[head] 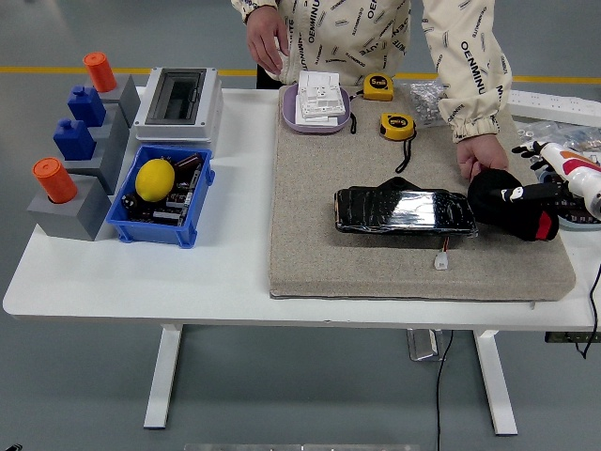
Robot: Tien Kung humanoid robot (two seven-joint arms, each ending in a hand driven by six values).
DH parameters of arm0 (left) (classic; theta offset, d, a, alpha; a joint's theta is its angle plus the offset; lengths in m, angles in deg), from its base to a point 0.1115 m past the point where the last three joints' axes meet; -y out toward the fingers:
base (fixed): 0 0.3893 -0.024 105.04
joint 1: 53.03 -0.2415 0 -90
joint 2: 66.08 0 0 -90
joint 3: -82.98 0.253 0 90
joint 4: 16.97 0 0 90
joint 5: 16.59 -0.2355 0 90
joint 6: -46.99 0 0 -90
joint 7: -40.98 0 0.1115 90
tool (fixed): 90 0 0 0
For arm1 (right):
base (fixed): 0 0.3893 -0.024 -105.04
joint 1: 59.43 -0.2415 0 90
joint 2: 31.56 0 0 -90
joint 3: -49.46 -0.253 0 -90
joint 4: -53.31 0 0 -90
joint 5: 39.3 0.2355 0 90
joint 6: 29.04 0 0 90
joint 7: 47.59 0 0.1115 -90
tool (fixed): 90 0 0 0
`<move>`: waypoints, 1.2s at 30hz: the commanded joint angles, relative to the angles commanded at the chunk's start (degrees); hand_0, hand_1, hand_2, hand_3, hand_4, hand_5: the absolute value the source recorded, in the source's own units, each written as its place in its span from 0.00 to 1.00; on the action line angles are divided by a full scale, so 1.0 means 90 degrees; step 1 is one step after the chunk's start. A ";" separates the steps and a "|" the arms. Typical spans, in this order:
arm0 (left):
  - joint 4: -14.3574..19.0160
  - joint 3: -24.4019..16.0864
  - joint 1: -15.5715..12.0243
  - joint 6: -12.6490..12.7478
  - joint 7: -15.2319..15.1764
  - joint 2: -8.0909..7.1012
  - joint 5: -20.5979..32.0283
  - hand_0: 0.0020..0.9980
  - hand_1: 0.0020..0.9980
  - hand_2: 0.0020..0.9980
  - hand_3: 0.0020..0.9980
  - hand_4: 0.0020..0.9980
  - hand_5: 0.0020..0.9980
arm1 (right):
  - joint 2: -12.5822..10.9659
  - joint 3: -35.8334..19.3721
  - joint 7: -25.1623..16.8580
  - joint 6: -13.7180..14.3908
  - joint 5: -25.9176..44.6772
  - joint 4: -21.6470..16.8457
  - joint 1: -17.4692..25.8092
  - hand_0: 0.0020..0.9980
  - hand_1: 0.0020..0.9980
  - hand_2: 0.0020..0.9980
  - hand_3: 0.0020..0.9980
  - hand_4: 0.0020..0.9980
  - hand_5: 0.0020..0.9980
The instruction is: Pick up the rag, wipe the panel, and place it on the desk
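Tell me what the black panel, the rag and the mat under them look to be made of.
Panel: seemingly a hard body under glossy black film; it glints and looks creased.
Rag: soft black cloth, bunched, matte.
Mat: beige felt or dense foam; flat, finely speckled, no shine.

Floor: a smooth grey surface was seen on all sides of the table.
Floor marking: a yellow line was laid across the far floor.
Table: a white top was carried on white legs.
Cable: a dark lead was hung below the table.
Light: the scene was evenly lit.
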 joint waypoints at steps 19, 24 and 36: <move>0.0000 -0.0025 0.0027 -0.0006 -0.0010 0.0017 -0.0003 0.72 0.72 0.77 0.62 0.69 0.57 | -0.0040 -0.0066 0.0019 -0.0063 -0.0021 -0.0011 -0.0010 0.79 0.75 0.84 0.86 1.00 0.51; 0.0000 -0.0039 0.0027 -0.0005 -0.0008 0.0021 -0.0010 0.72 0.72 0.77 0.62 0.69 0.57 | -0.0062 -0.0077 0.0019 -0.0074 -0.0020 -0.0013 0.0009 0.79 0.75 0.84 0.86 1.00 0.51; 0.0000 -0.0055 0.0028 0.0001 0.0000 0.0020 -0.0034 0.72 0.72 0.77 0.62 0.69 0.57 | -0.0086 -0.0080 0.0024 -0.0073 -0.0027 -0.0015 0.0027 0.79 0.74 0.84 0.86 1.00 0.51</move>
